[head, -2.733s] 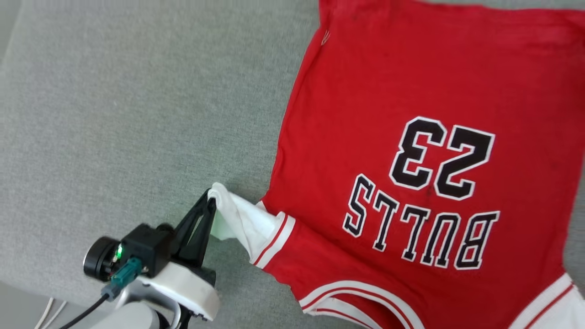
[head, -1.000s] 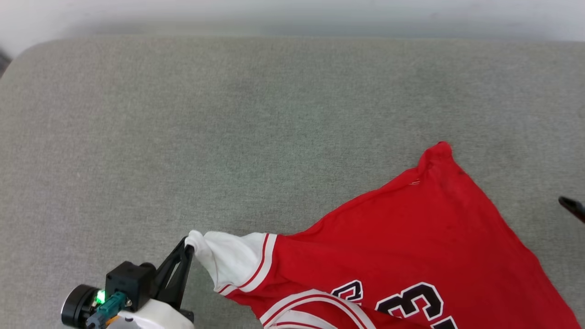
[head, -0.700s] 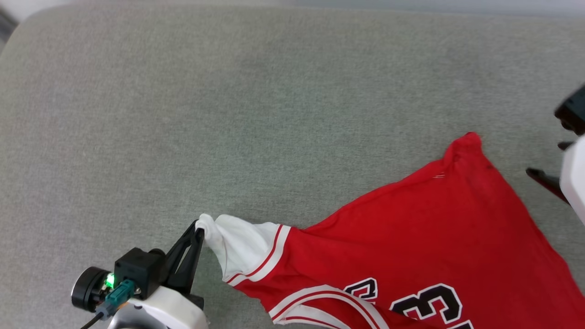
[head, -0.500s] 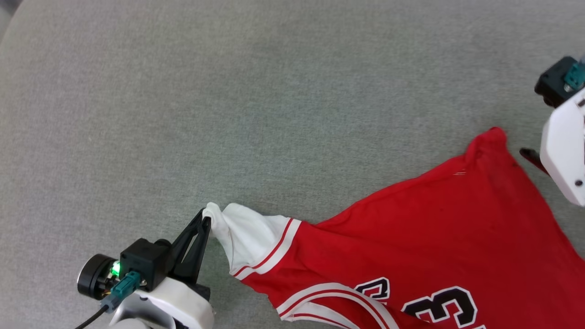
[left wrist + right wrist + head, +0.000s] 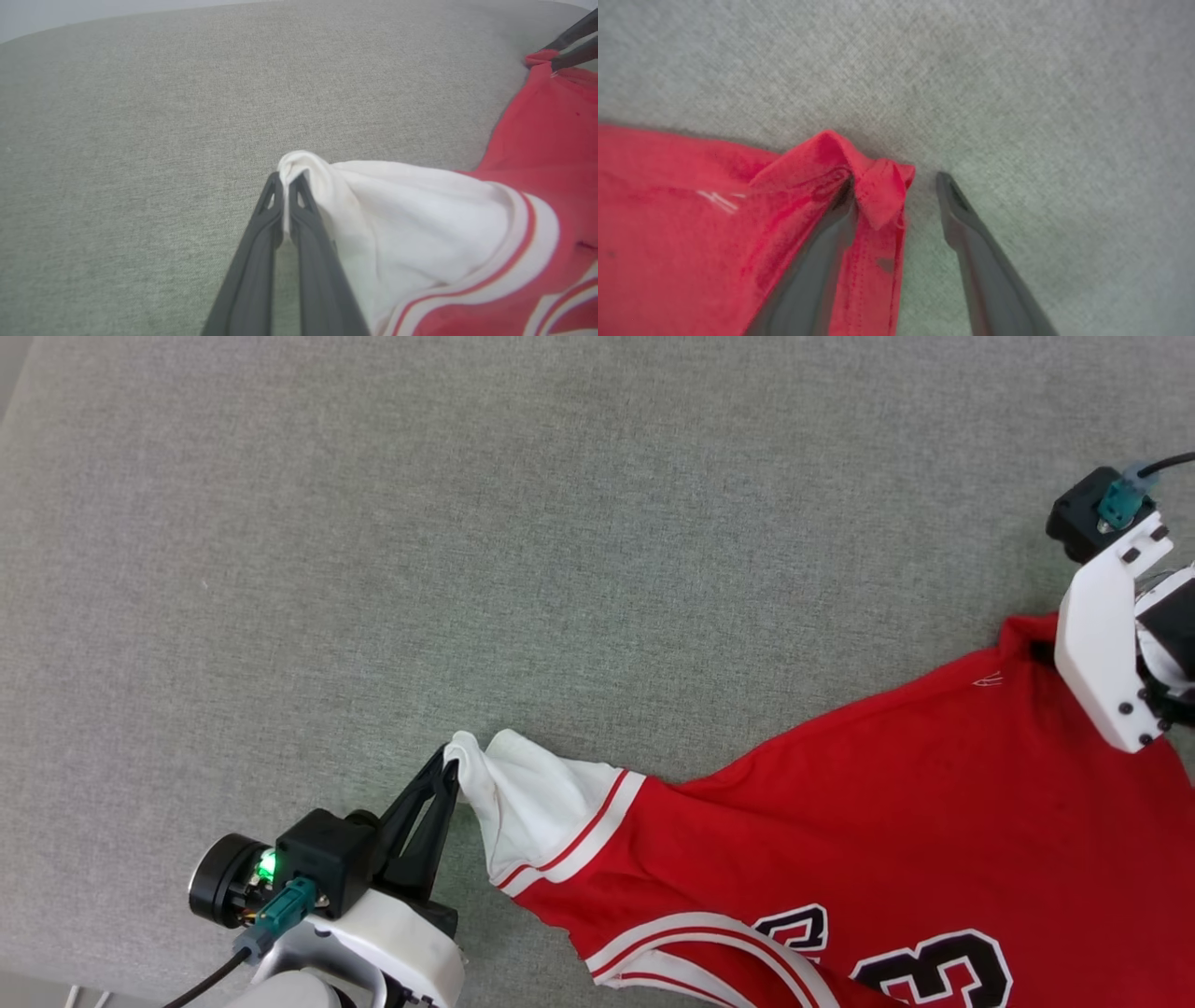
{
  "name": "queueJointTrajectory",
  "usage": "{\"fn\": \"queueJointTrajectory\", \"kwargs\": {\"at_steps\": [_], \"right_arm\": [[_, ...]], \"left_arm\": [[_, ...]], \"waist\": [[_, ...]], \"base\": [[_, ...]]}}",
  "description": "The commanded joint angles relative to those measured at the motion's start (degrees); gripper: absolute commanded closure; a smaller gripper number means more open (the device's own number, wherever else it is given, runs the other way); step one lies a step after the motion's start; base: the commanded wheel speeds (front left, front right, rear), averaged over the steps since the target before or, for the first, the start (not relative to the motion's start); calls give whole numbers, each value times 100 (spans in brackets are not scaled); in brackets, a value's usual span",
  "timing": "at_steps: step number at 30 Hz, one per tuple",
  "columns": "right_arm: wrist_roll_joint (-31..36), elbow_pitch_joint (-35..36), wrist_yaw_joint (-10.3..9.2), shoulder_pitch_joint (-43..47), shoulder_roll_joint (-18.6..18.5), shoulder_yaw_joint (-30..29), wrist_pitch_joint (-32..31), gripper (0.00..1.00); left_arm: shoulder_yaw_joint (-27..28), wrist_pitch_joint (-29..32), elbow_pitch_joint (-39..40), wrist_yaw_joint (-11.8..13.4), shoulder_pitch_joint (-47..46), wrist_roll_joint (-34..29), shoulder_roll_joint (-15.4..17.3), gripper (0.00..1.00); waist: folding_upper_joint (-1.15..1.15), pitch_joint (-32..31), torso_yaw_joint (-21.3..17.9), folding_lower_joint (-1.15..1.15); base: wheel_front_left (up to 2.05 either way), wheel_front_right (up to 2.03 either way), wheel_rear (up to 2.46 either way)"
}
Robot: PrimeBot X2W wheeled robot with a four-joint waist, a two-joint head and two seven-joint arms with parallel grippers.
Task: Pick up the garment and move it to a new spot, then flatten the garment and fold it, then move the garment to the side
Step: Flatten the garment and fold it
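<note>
- Pinching the white sleeve tip of the garment (image 5: 840, 821), the left tool (image 5: 286, 179) is clamped together.
- Garment lies creased, long axis diagonal, running right and away from that tool.
- Right tool (image 5: 895, 182) straddles the far red hem corner, jaws apart.
- Grey fabric surface (image 5: 467, 523) lies beneath both.

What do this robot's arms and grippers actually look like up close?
The left gripper and right gripper each have two long, slim, dark fingers tapering to points. Behind each sits a white shell with a black block, teal plug and black cable; the left block glows green.
</note>
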State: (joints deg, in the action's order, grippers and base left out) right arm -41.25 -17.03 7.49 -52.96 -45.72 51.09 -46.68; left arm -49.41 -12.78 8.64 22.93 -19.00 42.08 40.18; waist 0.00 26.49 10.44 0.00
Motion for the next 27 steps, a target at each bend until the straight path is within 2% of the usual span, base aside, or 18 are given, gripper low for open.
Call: {"fn": "queueJointTrajectory", "kwargs": {"at_steps": [1,7,14,21,27], "right_arm": [[-116,-273,-1,412,126,371,87,100],[-245,-257,-3,144,53,301,801,100],[-401,-22,-3,174,-92,89,1762,100],[-311,273,-3,353,-45,-532,2459,100],[121,506,-3,244,233,-1330,2740,100]], "left_arm": [[0,-16,-51,-25,-53,11,-33,100],[35,-52,-120,-76,48,82,-12,100],[106,32,14,-119,-111,40,229,100],[340,116,205,-148,-494,-68,547,100],[478,414,307,-392,-1511,-349,508,100]], "waist": [[0,-107,-32,0],[0,-531,-199,0],[0,-1199,-480,0],[0,-1493,-846,0],[0,-1369,-1077,0]], "base": [[0,0,0],[0,0,0],[0,0,0],[0,0,0],[0,0,0]]}}
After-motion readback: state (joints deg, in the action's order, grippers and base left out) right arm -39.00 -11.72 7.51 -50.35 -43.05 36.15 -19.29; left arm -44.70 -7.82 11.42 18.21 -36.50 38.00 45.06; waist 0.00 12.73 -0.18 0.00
